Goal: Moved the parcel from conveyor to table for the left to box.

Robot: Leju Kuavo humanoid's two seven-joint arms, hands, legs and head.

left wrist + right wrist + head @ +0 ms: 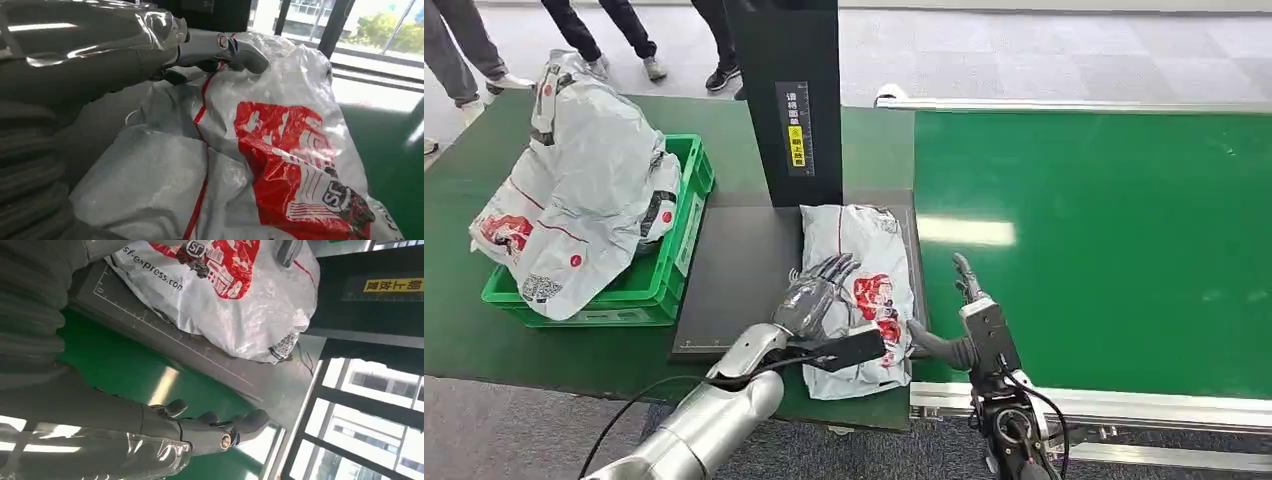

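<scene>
Parcel [864, 290]: grey plastic mailer with red print, lying flat on the dark plate of the worktop [734, 270], just left of the green conveyor [1104, 250]. Long axis ran near to far, far end toward the black post [789, 100].

Progress: transfer out of the green crate [664, 275] at far left appeared done; placing onto the conveyor remained.

Left robot hand [816, 295]: fingers spread, resting on the parcel, no grasp evident.

Right robot hand [969, 290]: fingers apart, empty, just right of the parcel.
</scene>
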